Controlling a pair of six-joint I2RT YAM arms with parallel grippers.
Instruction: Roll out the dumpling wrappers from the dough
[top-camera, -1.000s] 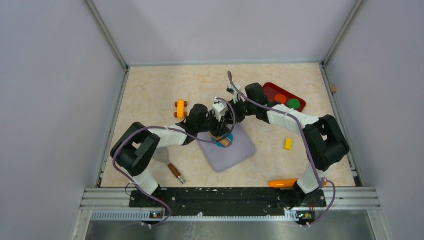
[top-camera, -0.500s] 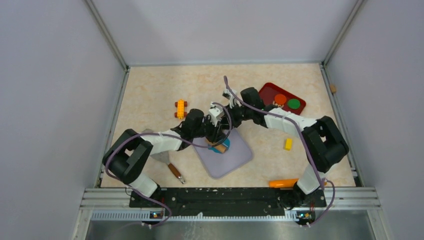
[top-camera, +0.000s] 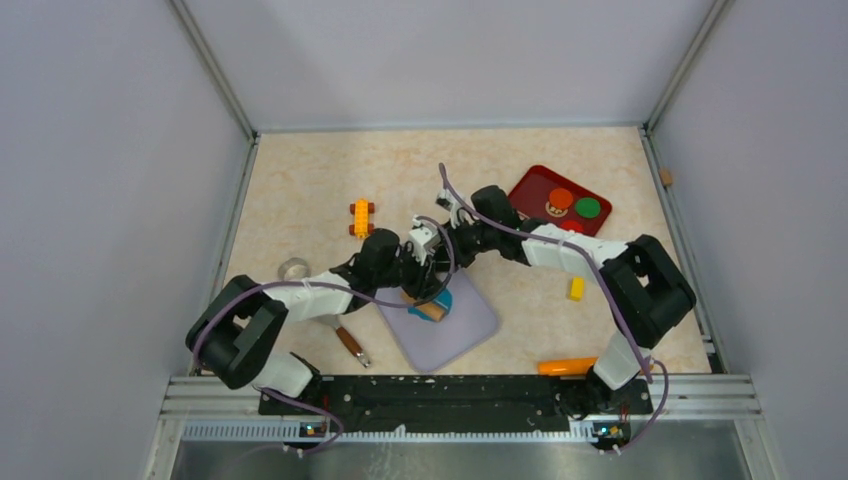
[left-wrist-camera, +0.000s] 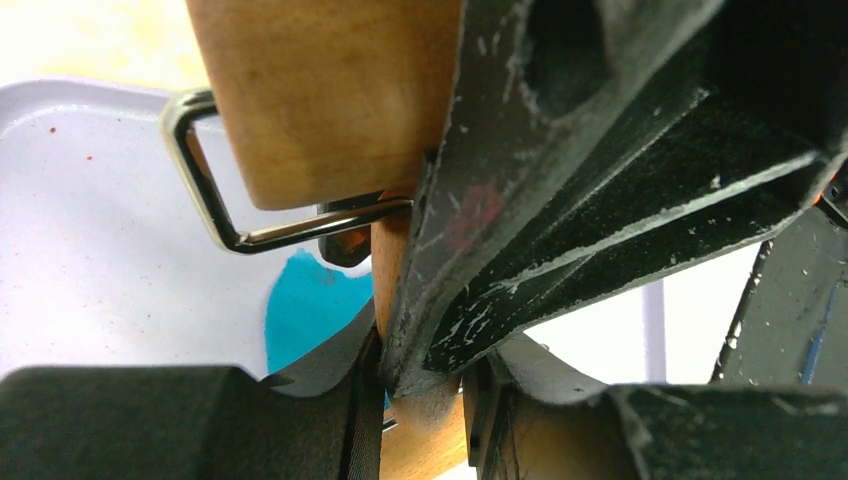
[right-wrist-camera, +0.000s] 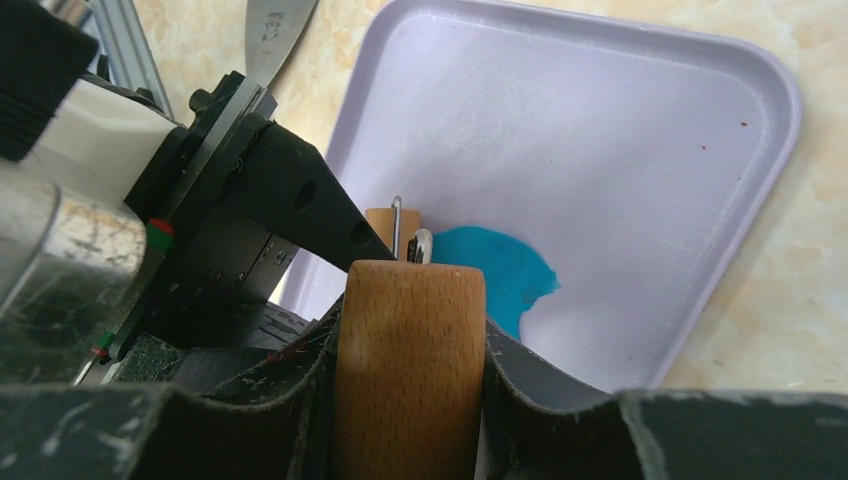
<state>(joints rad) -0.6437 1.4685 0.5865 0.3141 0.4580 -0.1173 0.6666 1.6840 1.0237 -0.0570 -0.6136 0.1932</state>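
Enclosure: pale grey walls on three sides with metal corner posts, and a slotted metal rail along the near edge where both arm bases are bolted. The surface is beige and marbled. A lavender mat lies on it just ahead of the bases, set at an angle. The dough is a flattened, irregular teal patch near the middle of the mat, toward its far edge. Both arms converge over it. The right pincer is narrow, its two fingers clamped on the upper head of the wooden roller. The left pincer is also narrow and closed on another wooden part of the same roller. The roller's lower head lies across the dough; I cannot tell whether it presses on it. Elsewhere on the surface: a red tray at far right holds an orange disc and a green disc. An orange toy block is left of centre and a yellow block is right of the mat. An orange cylinder lies near the right base, a metal ring at left, and a brown-handled tool just beside the mat's left corner.
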